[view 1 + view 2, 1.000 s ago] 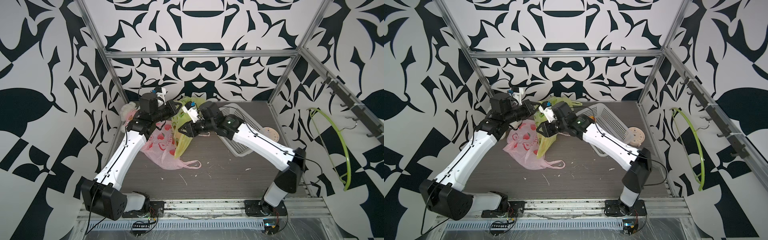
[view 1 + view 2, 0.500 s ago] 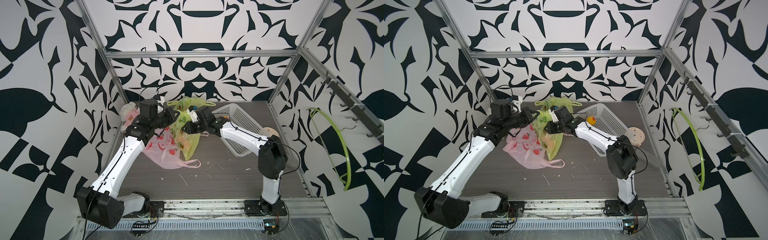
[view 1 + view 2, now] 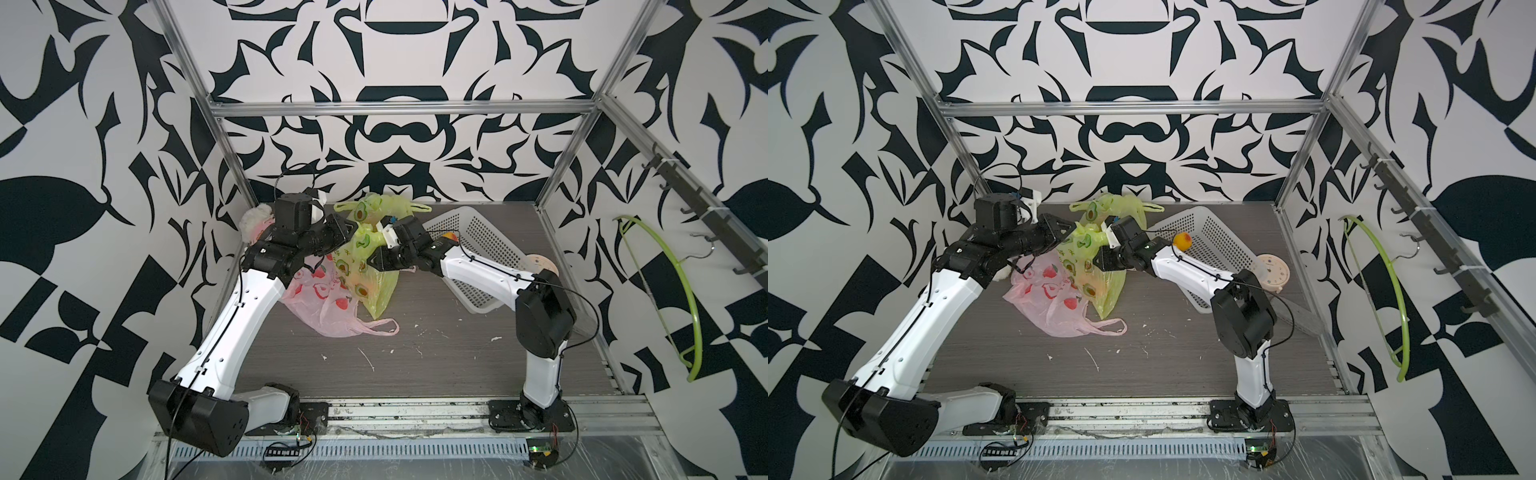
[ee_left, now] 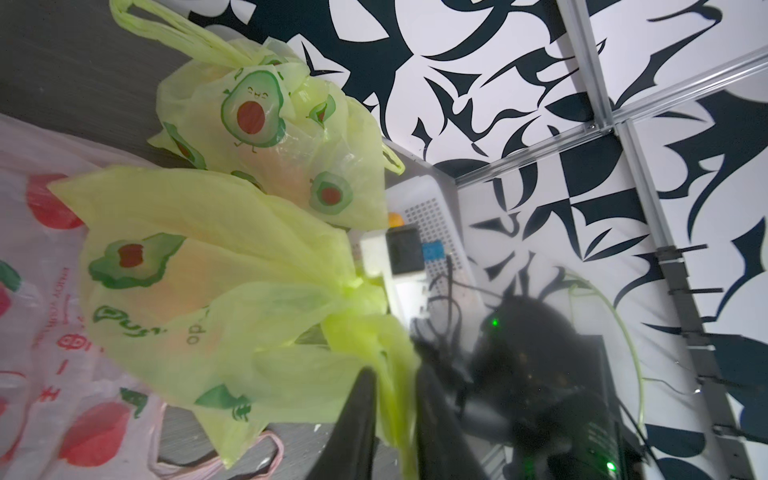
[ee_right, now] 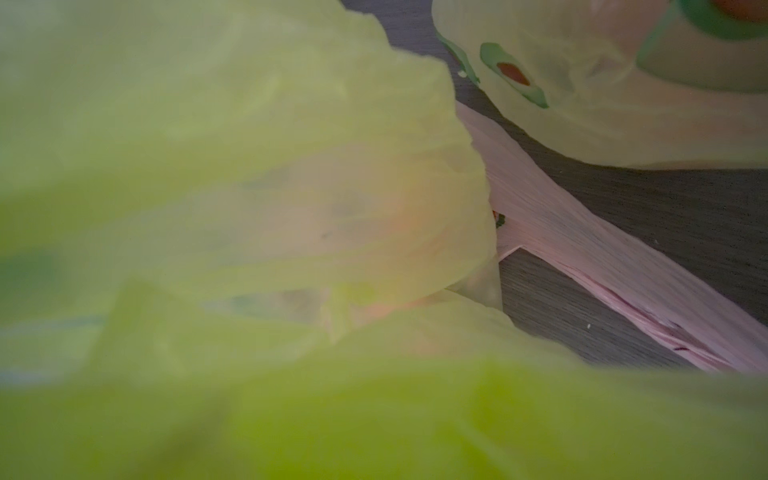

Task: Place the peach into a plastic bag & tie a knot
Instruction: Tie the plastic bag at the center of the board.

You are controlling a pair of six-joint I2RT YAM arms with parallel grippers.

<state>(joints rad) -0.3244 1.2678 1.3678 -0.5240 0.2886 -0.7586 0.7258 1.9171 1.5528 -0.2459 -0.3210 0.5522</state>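
1. While the right arm [image 3: 482, 266] folds its elbow in from a second ago, the green avocado-print bag [image 3: 365, 274] sags to the table [image 3: 415, 365] beside the pink strawberry bag [image 3: 328, 307].
2. An orange glow through the film places the peach [image 4: 216, 286] inside.
3. Left gripper [image 4: 395, 374] fingers flank the cinched neck [image 4: 353, 286]; right gripper [image 3: 372, 262] is buried in plastic; neither grip can be told.
4. The knot looks nearly drawn.

Blurred green bag [image 5: 249, 199] filled the right wrist view, hid the right jaws; its contents couldn't be made out.
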